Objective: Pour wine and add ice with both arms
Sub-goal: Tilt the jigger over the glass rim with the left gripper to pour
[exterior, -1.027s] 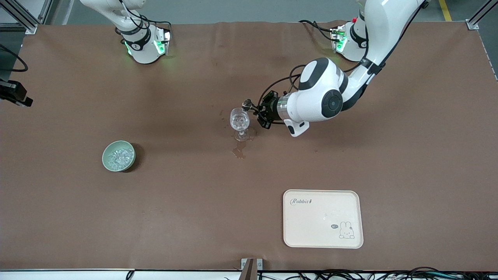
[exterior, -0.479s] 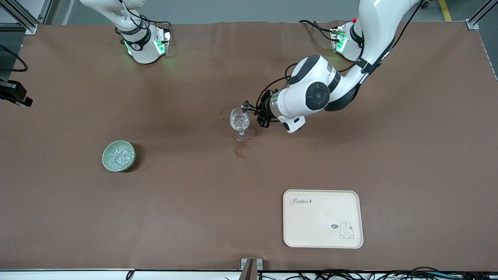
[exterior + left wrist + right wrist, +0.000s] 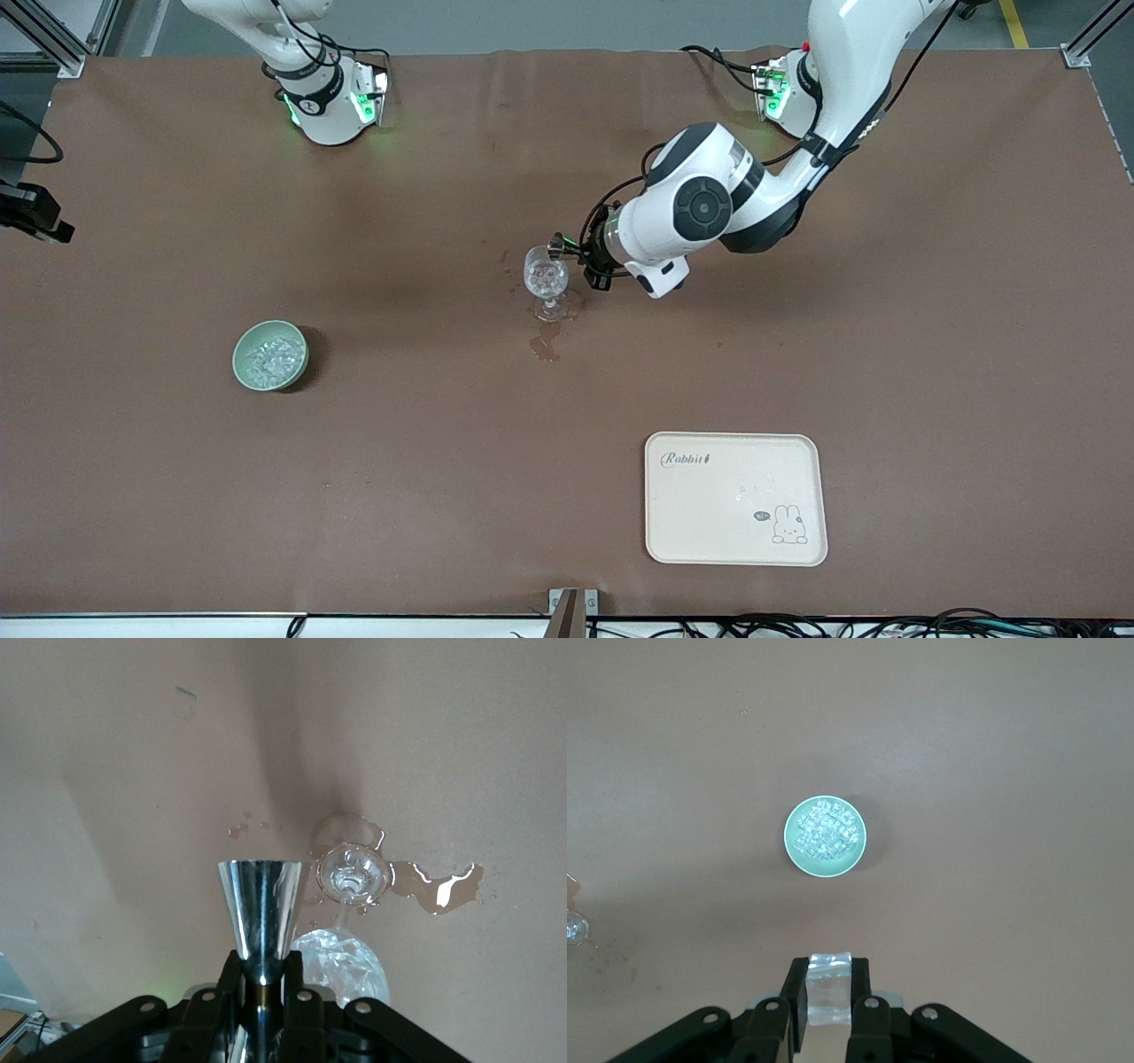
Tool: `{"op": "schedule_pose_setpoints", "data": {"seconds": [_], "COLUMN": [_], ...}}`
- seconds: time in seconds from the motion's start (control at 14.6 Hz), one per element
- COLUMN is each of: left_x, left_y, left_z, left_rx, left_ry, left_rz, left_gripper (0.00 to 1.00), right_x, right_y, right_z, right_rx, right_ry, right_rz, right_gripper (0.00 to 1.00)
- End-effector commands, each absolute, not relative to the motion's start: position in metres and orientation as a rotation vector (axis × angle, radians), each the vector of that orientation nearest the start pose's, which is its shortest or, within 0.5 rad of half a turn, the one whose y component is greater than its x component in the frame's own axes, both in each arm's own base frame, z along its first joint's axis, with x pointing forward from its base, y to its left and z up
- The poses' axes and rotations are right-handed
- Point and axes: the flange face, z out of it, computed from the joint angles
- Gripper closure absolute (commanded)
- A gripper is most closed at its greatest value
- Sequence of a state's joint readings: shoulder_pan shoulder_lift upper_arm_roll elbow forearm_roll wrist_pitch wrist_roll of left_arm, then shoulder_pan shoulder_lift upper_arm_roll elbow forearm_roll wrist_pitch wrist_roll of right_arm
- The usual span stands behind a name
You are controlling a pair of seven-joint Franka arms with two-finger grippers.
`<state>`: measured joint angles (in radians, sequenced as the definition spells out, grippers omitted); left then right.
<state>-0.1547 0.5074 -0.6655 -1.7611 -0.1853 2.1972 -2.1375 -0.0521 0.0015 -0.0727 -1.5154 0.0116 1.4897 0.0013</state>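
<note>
Two white arms with black joints stand at a table (image 3: pixel 930 354) covered in matte brown sheeting. The right arm (image 3: pixel 319 89) shows only its base, lower links and black gripper from the front. Its wrist view puts the right gripper (image 3: pixel 830 979) high over the bowl, its black fingers (image 3: pixel 793 992) pinched on a pale, translucent strip (image 3: pixel 830 988) whose exact nature I cannot make out.

The small, round, pale green bowl (image 3: pixel 270 355) sits toward the right arm's end of the table. It holds the ice (image 3: pixel 268 359), a heap of clear, glinting chunks. The right wrist view shows the same heap (image 3: pixel 824 831) filling the middle of the bowl (image 3: pixel 826 859).

Near the table's middle stands a clear stemmed glass (image 3: pixel 546 275), upright, with glittering chunks inside. A glossy wet puddle (image 3: pixel 543 347) spreads from its foot toward the front camera. From the left wrist view it shines irregularly (image 3: pixel 438 890) beside the glass's round foot (image 3: pixel 353 875).

The left arm (image 3: pixel 700 208) reaches in from its base. The left gripper (image 3: pixel 592 257) is turned sideways just beside the glass bowl, clamped on a polished steel cone-shaped cup (image 3: pixel 559 239). That cup (image 3: pixel 260 912) flares out, mirror-bright, from between the fingers (image 3: pixel 232 970).

Nearest the front camera, toward the left arm's end, lies a cream rectangular tray (image 3: pixel 735 532) with rounded corners and a rabbit drawing.
</note>
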Motion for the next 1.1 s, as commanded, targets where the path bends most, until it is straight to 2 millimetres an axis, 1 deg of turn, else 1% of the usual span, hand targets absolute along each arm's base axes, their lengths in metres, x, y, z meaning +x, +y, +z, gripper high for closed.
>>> {"op": "schedule_pose_setpoints", "data": {"seconds": [0.0,0.41,0.62,0.75,0.82,0.89,1.03], "left_x": [0.473,0.473,0.465,0.465,0.462,0.464,0.456], "left_y": [-0.469,-0.47,-0.475,-0.475,-0.475,-0.475,-0.482], "left_z": [0.342,0.349,0.348,0.352,0.352,0.356,0.359], "left_rx": [-2.273,-2.167,-2.131,-2.11,-2.103,-2.09,-2.074], "left_ry": [-2.144,-2.246,-2.244,-2.271,-2.253,-2.251,-2.224], "left_rz": [0.687,0.616,0.597,0.56,0.554,0.553,0.544], "left_gripper": [0.99,0.99,0.99,0.99,0.99,0.99,0.99], "right_x": [0.536,0.536,0.536,0.536,0.536,0.536,0.536], "right_y": [-0.068,-0.068,-0.068,-0.068,-0.068,-0.068,-0.068], "right_z": [0.645,0.645,0.645,0.645,0.645,0.645,0.645], "right_rx": [-3.136,-3.136,-3.136,-3.136,-3.136,-3.136,-3.136], "right_ry": [0.181,0.183,0.183,0.183,0.183,0.183,0.183], "right_rz": [0.044,0.041,0.041,0.041,0.041,0.041,0.041], "right_gripper": [1.0,1.0,1.0,1.0,1.0,1.0,1.0]}}
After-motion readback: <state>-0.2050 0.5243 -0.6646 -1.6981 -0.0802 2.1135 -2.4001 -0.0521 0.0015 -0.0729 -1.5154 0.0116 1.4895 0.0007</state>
